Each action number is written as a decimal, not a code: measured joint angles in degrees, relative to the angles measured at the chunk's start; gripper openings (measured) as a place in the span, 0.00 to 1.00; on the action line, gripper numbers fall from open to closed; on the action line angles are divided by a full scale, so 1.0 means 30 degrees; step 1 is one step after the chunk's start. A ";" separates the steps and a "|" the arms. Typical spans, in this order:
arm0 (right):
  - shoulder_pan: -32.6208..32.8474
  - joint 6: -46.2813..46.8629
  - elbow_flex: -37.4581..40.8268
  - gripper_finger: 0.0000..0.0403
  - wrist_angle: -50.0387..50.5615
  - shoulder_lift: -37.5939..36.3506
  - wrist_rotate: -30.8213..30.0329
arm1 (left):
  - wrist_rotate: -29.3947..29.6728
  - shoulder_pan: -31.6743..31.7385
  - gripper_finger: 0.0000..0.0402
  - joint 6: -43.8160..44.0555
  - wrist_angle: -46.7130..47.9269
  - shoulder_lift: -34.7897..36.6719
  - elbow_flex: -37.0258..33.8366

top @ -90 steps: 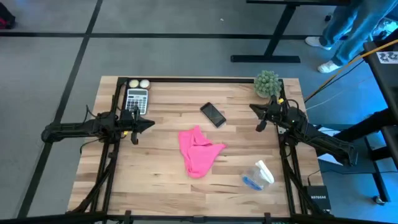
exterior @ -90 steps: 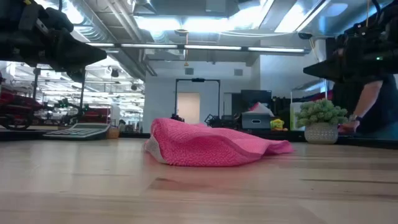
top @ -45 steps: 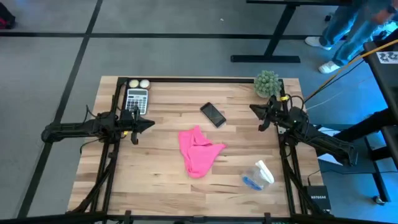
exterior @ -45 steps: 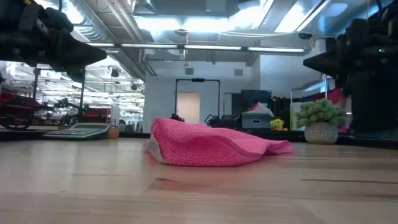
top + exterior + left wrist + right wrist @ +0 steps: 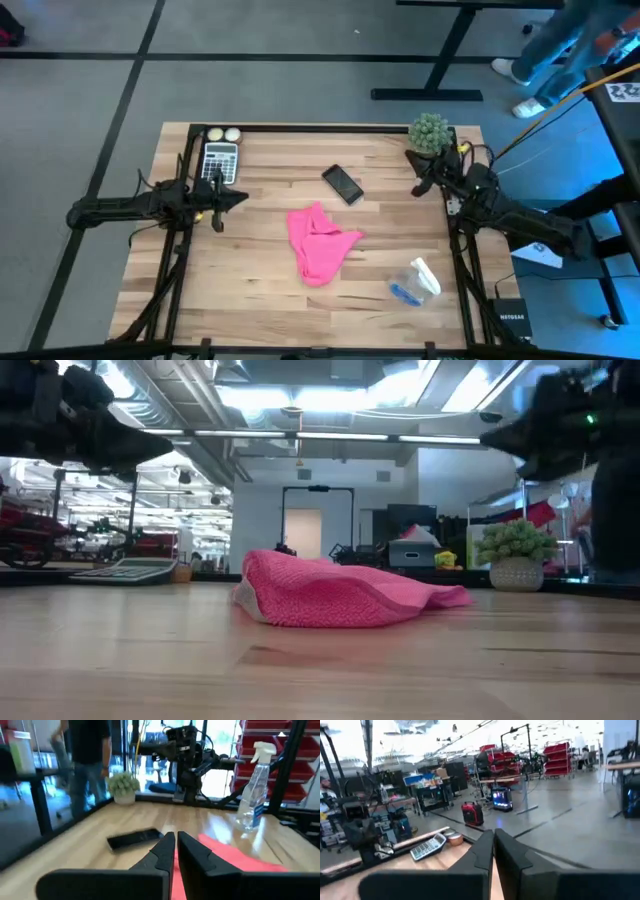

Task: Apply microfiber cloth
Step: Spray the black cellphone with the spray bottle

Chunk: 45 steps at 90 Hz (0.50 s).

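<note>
left gripper (image 5: 240, 198) had its jaws pressed together, holding nothing, raised above the tabletop (image 5: 250, 280); in the left wrist view the two dark fingers (image 5: 165, 851) met with only a thin slit between them. right gripper (image 5: 412, 165) likewise had its jaws closed and empty, also held clear of the tabletop, fingers (image 5: 487, 850) touching in the right wrist view.

microfiber cloth (image 5: 318, 243) lay crumpled on the tabletop ahead of the left jaws and a little nearer the front edge, well apart from them; it sat between the two grippers, nearer the left one. from the right jaws it was well apart, off toward the front of the tabletop. in the low view the cloth (image 5: 335, 593) sat as a low pink mound with a flatter tail running out toward the plant side.

black phone (image 5: 342, 184) lay flat between the two sets of jaws, just behind the cloth and not touching it. calculator (image 5: 220, 160) sat just beside the left jaws toward the back edge. potted plant (image 5: 429, 132) stood just behind the right jaws at the back corner. spray bottle (image 5: 415, 280) stood upright near the front, well apart from the right jaws, beside the cloth but not touching.

a person's legs (image 5: 560, 45) showed on the floor beyond the tabletop's back right corner.
</note>
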<state>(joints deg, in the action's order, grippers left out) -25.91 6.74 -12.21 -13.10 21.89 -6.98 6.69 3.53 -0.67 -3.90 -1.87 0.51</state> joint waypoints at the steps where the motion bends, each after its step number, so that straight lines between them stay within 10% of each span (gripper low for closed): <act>1: 0.0000 -0.0145 -0.0255 0.00 0.0145 0.0377 0.0005 | 0.0006 -0.0003 0.01 0.0015 -0.0031 0.0000 -0.0002; 45: 0.0000 -0.2339 -1.2454 0.05 0.6669 1.5959 -0.1005 | 0.0039 0.0000 0.01 0.2799 -0.0488 0.0000 -0.0006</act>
<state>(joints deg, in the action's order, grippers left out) -25.91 -0.27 -49.57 6.90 69.77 -10.00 6.81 3.53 7.73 -5.37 -1.87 0.49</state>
